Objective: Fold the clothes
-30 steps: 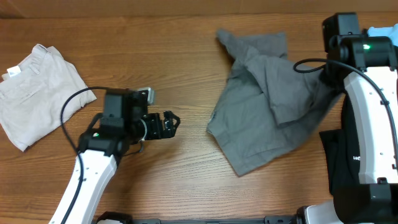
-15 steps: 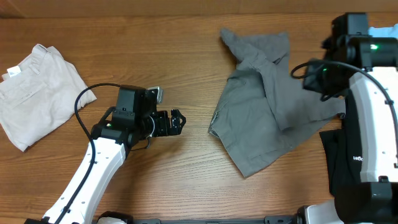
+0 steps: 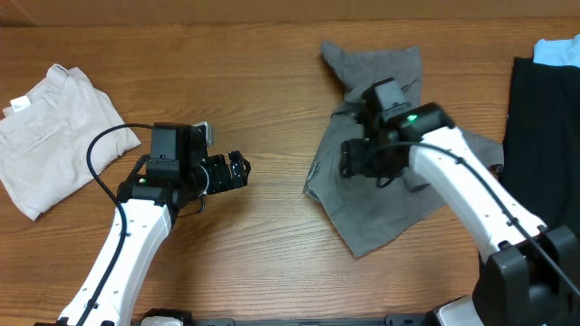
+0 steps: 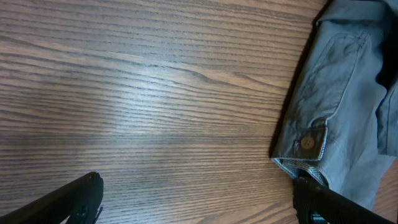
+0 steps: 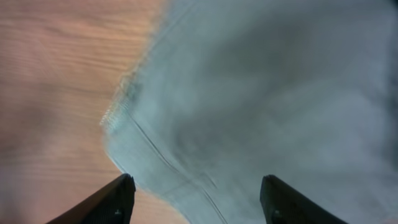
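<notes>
The grey shorts (image 3: 381, 195) lie crumpled on the wooden table right of centre, with one leg bunched toward the far edge. In the left wrist view their waistband corner with a metal button (image 4: 306, 143) shows at the right. My left gripper (image 3: 239, 169) is open low over bare wood left of the shorts, and its right finger (image 4: 329, 202) is near the waistband corner. My right gripper (image 3: 350, 161) hovers open above the shorts' left part. In the blurred right wrist view the grey cloth (image 5: 261, 93) spreads under the gripper (image 5: 199, 205), with nothing between the jaws.
Folded beige shorts (image 3: 54, 136) lie at the far left. A black garment (image 3: 544, 145) covers the right edge of the table, with a pale blue item (image 3: 555, 50) behind it. Bare wood (image 3: 272, 91) separates the left arm from the grey shorts.
My right arm has swung from the table's right edge leftward over the grey shorts, its jaws opening. The left gripper went a little right, then came back. The black garment is now uncovered.
</notes>
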Controlling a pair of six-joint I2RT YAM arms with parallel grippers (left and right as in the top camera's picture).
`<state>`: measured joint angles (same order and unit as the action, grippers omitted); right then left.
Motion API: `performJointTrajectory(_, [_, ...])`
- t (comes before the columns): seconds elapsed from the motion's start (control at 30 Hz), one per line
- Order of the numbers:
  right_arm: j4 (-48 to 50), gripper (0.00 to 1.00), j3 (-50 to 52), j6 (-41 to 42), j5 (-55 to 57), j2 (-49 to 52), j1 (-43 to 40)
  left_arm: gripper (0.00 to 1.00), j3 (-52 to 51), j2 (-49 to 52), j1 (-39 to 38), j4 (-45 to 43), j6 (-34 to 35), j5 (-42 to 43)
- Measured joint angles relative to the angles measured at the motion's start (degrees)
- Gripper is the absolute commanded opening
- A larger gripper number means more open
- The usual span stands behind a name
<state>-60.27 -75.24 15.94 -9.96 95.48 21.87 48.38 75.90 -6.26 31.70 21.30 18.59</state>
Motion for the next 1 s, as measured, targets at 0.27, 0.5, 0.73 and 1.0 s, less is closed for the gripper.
performJointTrajectory(0.27, [11.0,0.73,0.5,18.1,5.8,5.9,8.0,1.0,0.0,0.0,0.0,1.2,0.0,0.0])
performJointTrajectory(0.5, [14.4,0.43,0.6,23.4,8.9,12.1,8.1,1.0,0.0,0.0,0.0,1.7,0.0,0.0])
performJointTrajectory(0.73, [13.7,0.04,0.6,24.5,9.6,14.1,8.0,1.0,0.0,0.0,0.0,1.7,0.0,0.0])
performJointTrajectory(1.0, [12.0,0.04,-6.9,15.5,-1.3,14.1,7.0,1.0,0.0,0.0,0.0,1.6,0.0,-0.2])
